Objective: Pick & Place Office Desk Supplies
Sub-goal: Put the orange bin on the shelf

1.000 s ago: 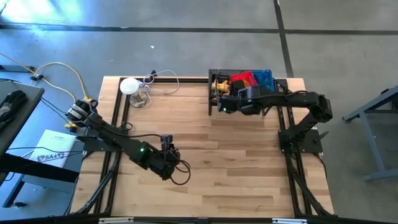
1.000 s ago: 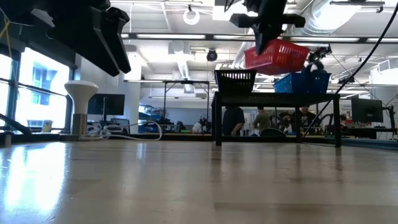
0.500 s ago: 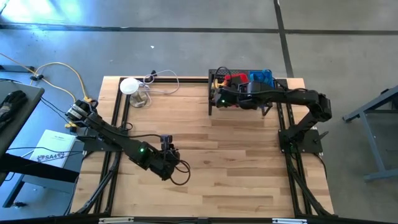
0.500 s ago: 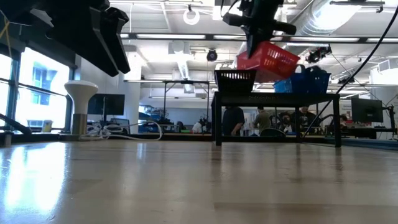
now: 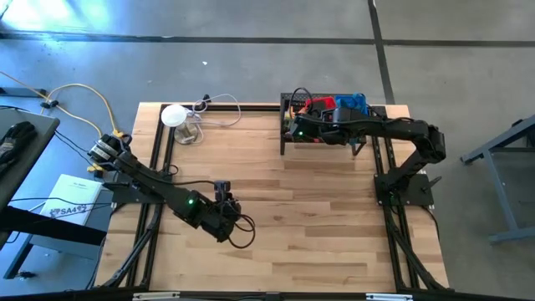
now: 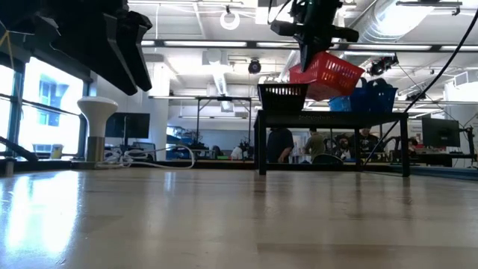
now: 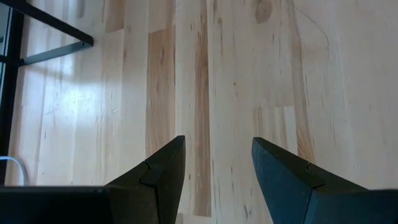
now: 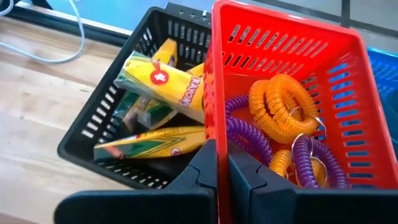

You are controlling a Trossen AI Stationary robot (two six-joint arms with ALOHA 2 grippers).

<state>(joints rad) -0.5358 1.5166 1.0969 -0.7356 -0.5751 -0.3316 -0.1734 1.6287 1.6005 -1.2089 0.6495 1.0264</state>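
A red basket holds orange and purple coil rings. My right gripper is shut on it above the black wire-mesh shelf at the table's far right. To its left, a black basket with yellow packs stands on the shelf, and a blue basket stands to its right. In the high view the red basket shows just beyond my right gripper. My left gripper hangs open over bare wood near the table's left front. My right gripper pinches the red basket's side wall, the one next to the black basket, with one finger inside and one outside. The fingers slant down from the table's right and near side. The basket hangs tilted above the shelf top.
A white round object on a stand with a coiled cable stands at the table's far left. Black frame rails run along the table's sides. Wide bare wood lies between the two arms. People show in the room behind the table.
My right gripper has carried the red basket a little toward the table's left, over the black basket's side. The basket has tipped further. The gripper has stayed shut on it.
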